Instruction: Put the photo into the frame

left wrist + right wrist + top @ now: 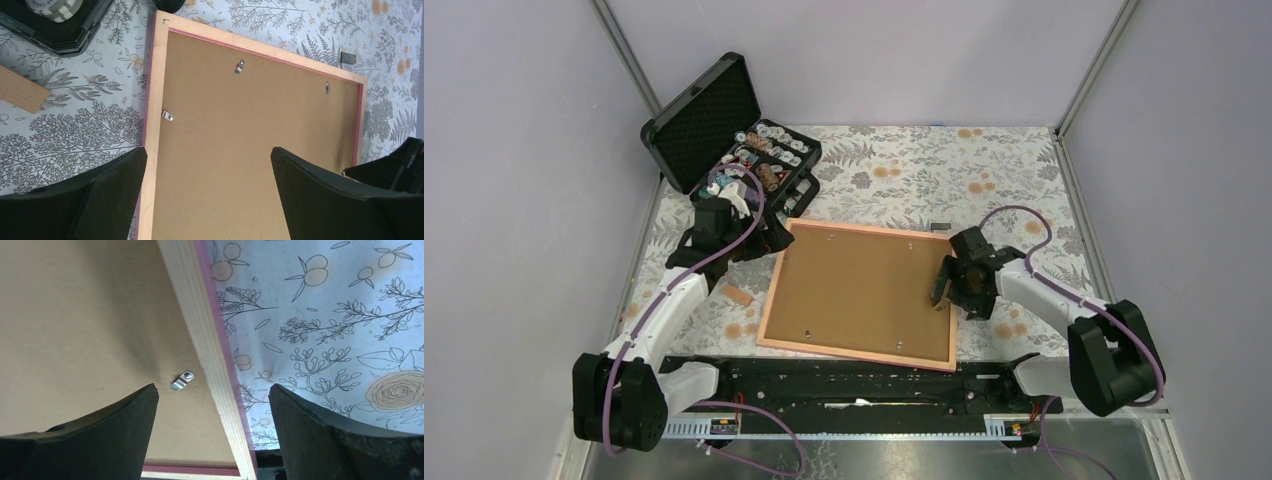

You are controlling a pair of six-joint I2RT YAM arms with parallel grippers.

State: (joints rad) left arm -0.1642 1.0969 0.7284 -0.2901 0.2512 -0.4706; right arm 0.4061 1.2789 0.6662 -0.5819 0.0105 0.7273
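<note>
The frame (773, 288) lies face down on the flowered cloth, its brown backing board (859, 290) inside the pinkish-orange border. The photo is hidden. My left gripper (769, 235) hovers open over the frame's far left corner. In the left wrist view the gripper (209, 160) spans the left border (152, 100) and the backing board (250, 110), with metal clips (167, 116) showing. My right gripper (954, 292) is open over the frame's right edge. In the right wrist view the gripper (213, 395) straddles the border (200, 325), near a clip (181, 380).
An open black foam-lined case (714, 125) with small items stands at the far left, close to my left arm. A short wooden strip (737, 296) lies left of the frame. A small dark piece (939, 227) lies beyond the frame. A black rail (844, 380) runs along the near edge.
</note>
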